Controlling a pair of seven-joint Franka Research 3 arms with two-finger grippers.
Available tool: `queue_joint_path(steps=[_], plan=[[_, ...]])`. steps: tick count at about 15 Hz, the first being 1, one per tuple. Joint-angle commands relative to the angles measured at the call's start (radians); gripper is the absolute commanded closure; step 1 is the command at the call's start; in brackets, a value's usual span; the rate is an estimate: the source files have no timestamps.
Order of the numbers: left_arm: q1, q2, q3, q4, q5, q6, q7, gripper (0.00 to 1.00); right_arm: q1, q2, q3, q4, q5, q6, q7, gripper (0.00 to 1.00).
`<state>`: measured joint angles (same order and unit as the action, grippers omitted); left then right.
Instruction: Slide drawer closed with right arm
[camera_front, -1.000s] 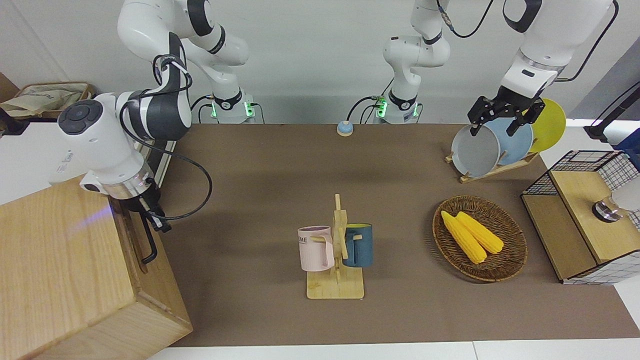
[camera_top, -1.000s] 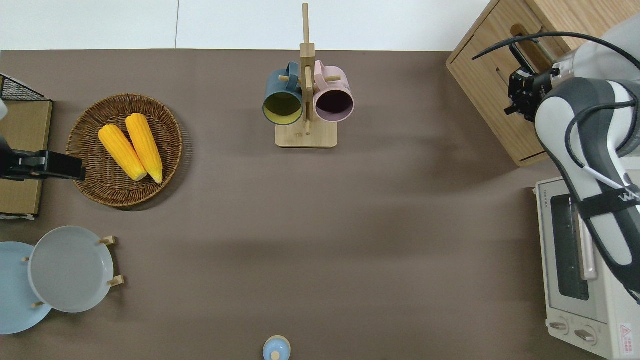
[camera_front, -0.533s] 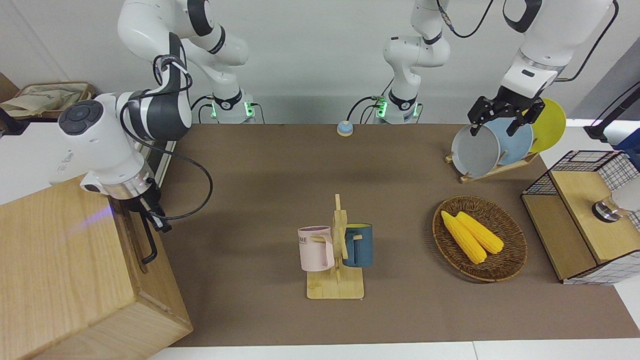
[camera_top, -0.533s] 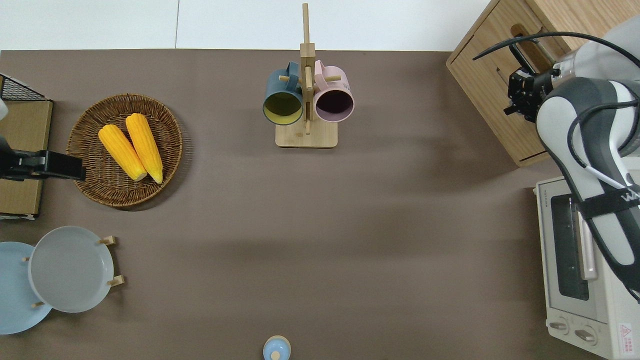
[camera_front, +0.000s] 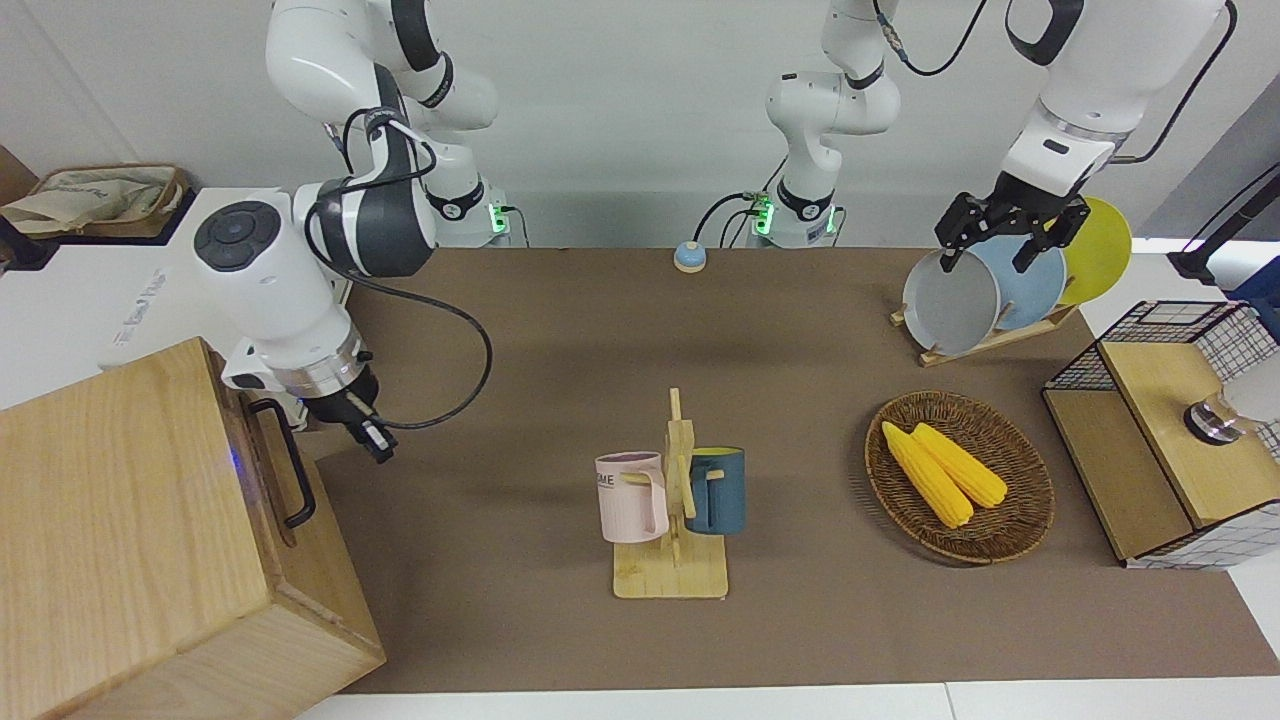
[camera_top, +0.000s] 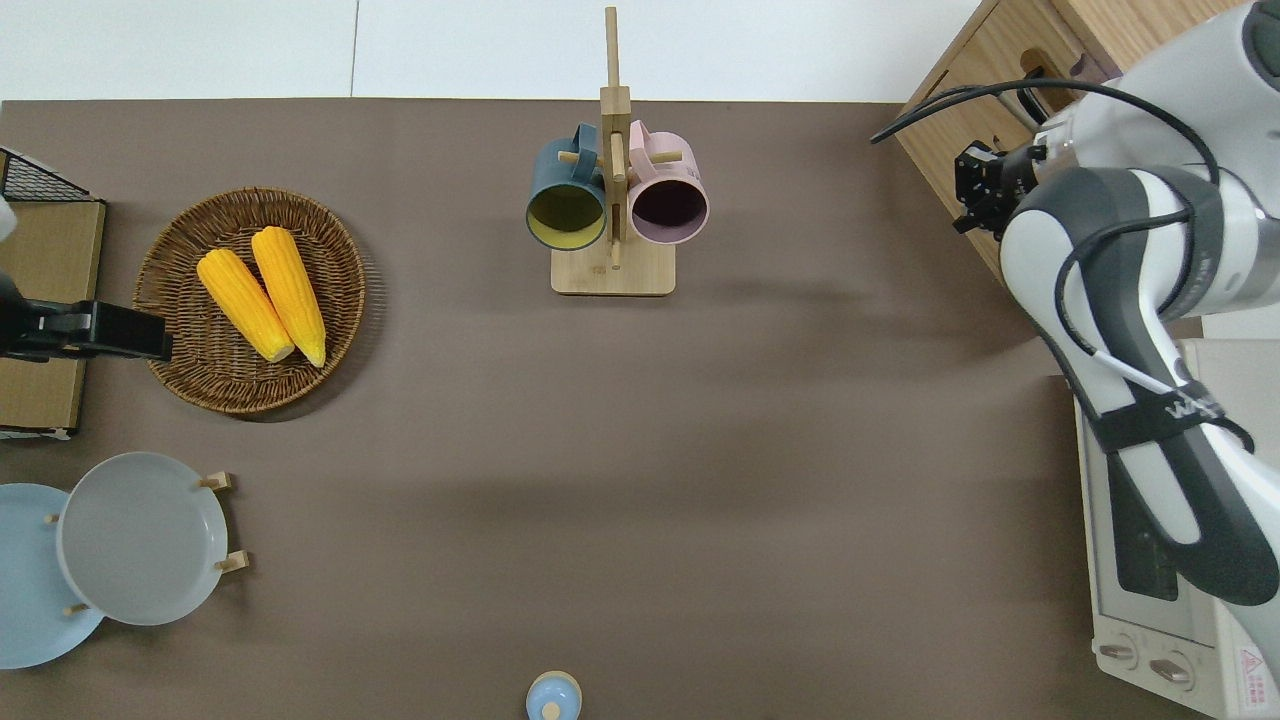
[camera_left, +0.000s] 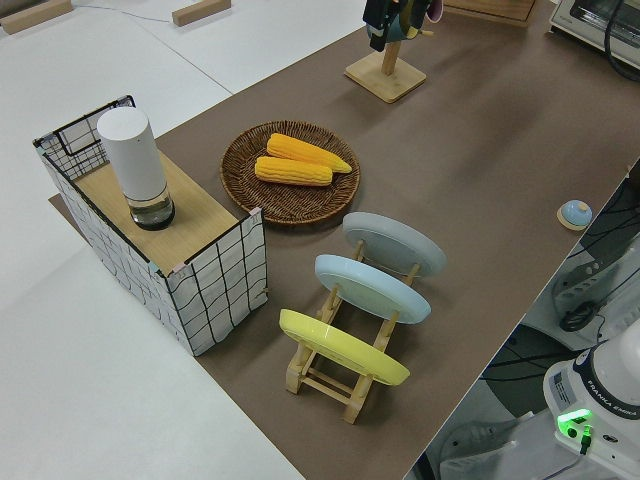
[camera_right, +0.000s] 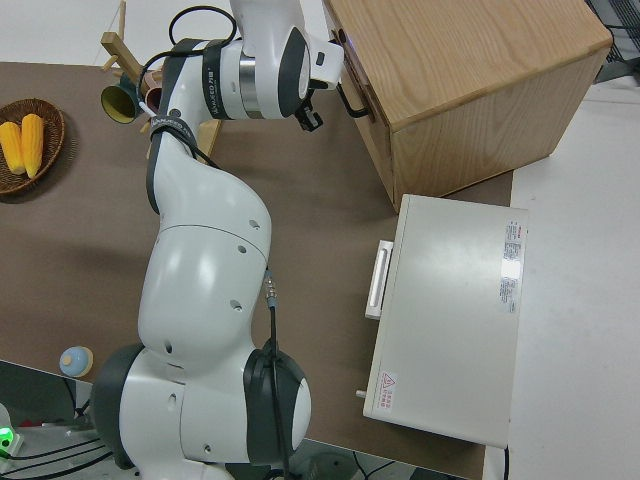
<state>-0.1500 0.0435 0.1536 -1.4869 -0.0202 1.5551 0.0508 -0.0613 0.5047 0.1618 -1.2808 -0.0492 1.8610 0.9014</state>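
The drawer (camera_front: 265, 470) is part of a big wooden box (camera_front: 120, 540) at the right arm's end of the table. Its front panel sits flush with the box, and its black bar handle (camera_front: 287, 462) stands free. It also shows in the overhead view (camera_top: 960, 120) and in the right side view (camera_right: 365, 130). My right gripper (camera_front: 372, 443) is shut and empty. It hangs low over the brown mat just beside the drawer front, apart from the handle (camera_right: 352, 100). It shows in the overhead view (camera_top: 975, 190) too. My left arm is parked.
A mug rack (camera_front: 672, 500) with a pink and a blue mug stands mid-table. A wicker basket (camera_front: 1010, 520) with corn, a plate rack (camera_front: 985, 290) and a wire-mesh box (camera_front: 1160, 440) are toward the left arm's end. A white oven (camera_right: 450, 310) stands beside the wooden box, nearer the robots.
My right gripper has drawn back from the drawer handle toward the middle of the table. The right arm's wrist has swung away from the box. The left arm has not moved.
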Motion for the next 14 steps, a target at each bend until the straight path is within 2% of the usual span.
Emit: queue_joint_path(steps=[1,5,6,7,9,11,14], plan=[[-0.017,0.013,0.017,0.02,0.012,0.0,0.008,0.0,0.053,-0.041,-0.04,0.001,-0.006,-0.031,-0.094,1.0],[-0.017,0.013,0.017,0.02,0.012,0.0,0.008,0.0,0.133,-0.1,-0.132,-0.008,0.012,-0.109,-0.22,1.0],[-0.017,0.013,0.017,0.02,0.012,0.0,0.008,0.0,0.153,-0.115,-0.158,-0.015,0.014,-0.123,-0.252,1.0],[-0.017,0.013,0.017,0.02,0.012,0.0,0.008,0.0,0.179,-0.153,-0.181,-0.04,0.015,-0.152,-0.321,1.0],[-0.017,0.013,0.017,0.02,0.012,0.0,0.008,0.0,0.198,-0.198,-0.202,-0.052,0.015,-0.172,-0.416,1.0],[-0.017,0.013,0.017,0.02,0.012,0.0,0.008,0.0,0.227,-0.248,-0.234,-0.066,0.015,-0.235,-0.502,1.0],[-0.017,0.013,0.017,0.02,0.012,0.0,0.008,0.0,0.25,-0.329,-0.269,-0.11,0.052,-0.264,-0.629,1.0]])
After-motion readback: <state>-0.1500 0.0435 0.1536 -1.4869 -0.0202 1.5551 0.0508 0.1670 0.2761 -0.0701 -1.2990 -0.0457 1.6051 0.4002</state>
